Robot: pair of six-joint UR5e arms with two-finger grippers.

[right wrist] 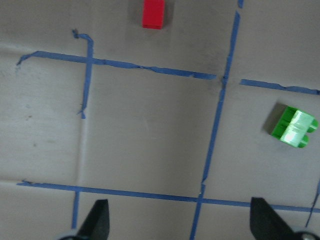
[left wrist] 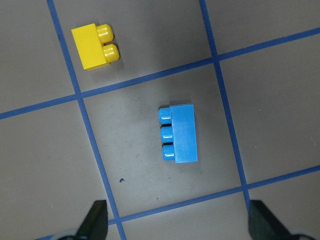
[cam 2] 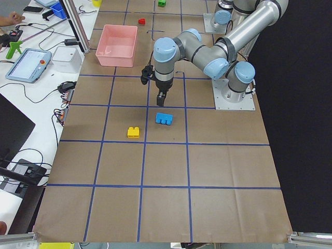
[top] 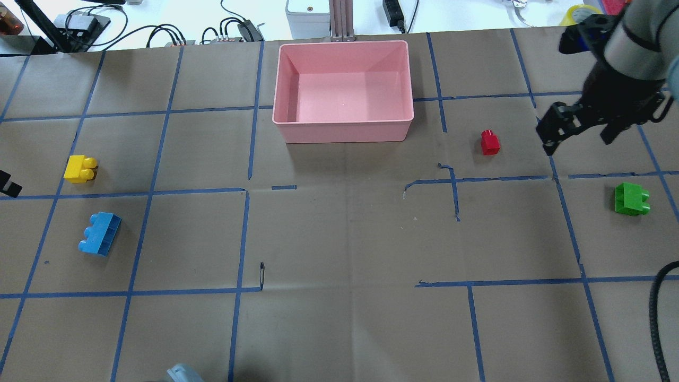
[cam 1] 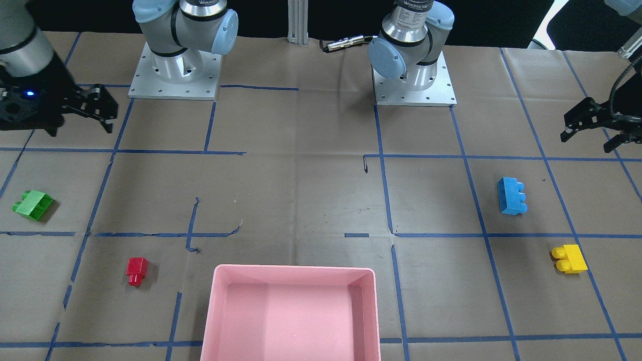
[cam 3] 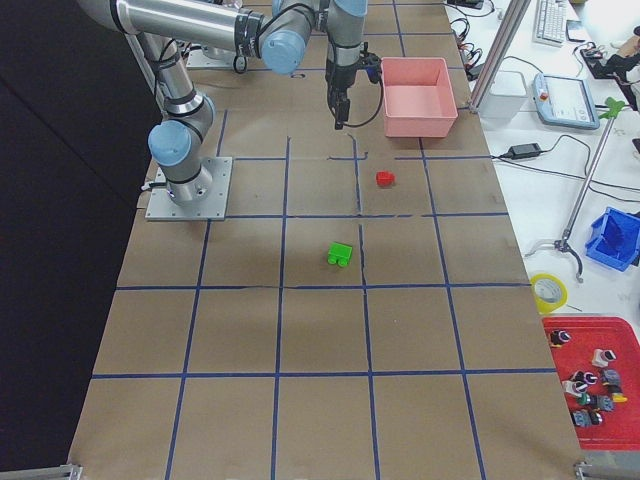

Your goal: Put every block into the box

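The pink box (cam 1: 293, 273) stands empty at the table's far middle in the overhead view (top: 342, 130). On my left side lie the blue three-stud block (top: 99, 241) and the yellow block (top: 80, 168). My left gripper (cam 1: 591, 139) hovers open and empty above them. Its wrist view shows the blue block (left wrist: 179, 133) and the yellow block (left wrist: 95, 46). On my right side lie the red block (top: 489, 142) and the green block (top: 631, 199). My right gripper (top: 578, 142) hovers open and empty between them. Its wrist view shows the red block (right wrist: 153, 13) and the green block (right wrist: 295, 127).
Brown paper with a blue tape grid covers the table (top: 339, 265). The two arm bases (cam 1: 175, 75) (cam 1: 414, 75) stand at the robot's edge. Cables and devices (top: 238, 29) lie beyond the far edge behind the box.
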